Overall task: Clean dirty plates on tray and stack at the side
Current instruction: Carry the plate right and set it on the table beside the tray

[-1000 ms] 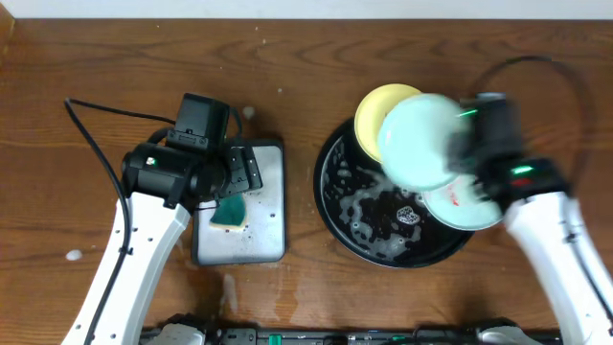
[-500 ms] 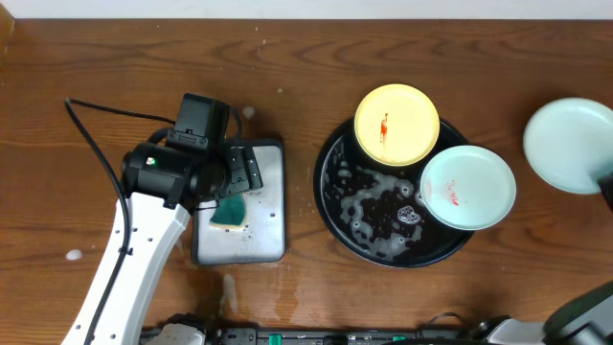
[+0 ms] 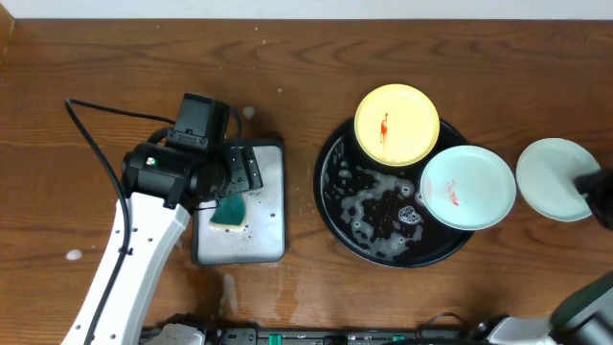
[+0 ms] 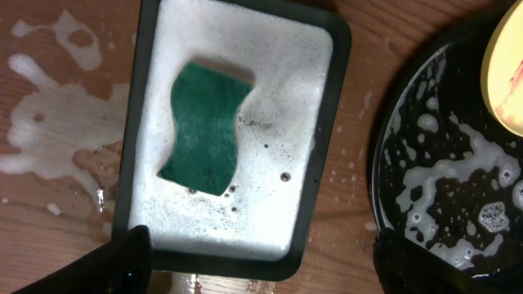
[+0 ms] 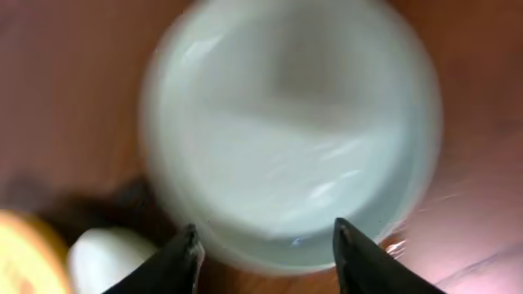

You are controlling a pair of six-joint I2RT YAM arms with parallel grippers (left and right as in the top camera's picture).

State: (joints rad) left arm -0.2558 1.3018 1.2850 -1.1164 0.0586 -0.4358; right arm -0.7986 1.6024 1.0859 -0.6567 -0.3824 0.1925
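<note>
A pale yellow plate point(image 3: 397, 123) with a red smear rests on the far rim of the black tray point(image 3: 337, 222). A mint-green plate point(image 3: 467, 187) with a red smear lies on the tray's right side. A second mint plate point(image 3: 551, 179) lies on the wood to the right of the tray and shows blurred in the right wrist view point(image 5: 286, 139). My right gripper point(image 3: 590, 188) is at that plate's right edge, with its fingers point(image 5: 265, 253) open and apart from the rim. My left gripper point(image 3: 235, 182) is open and empty above the grey tray, as the left wrist view point(image 4: 261, 265) shows.
A green sponge point(image 3: 230, 213) lies on the rectangular grey tray point(image 3: 273, 244), left of the black tray; it also shows in the left wrist view point(image 4: 203, 128). Soapy foam covers the black tray's floor point(image 4: 441, 171). Water is spilled on the wood point(image 4: 57, 139).
My right arm carried the clean mint plate off the tray to the right and lowered it to the table beside the tray. The left arm has not moved.
</note>
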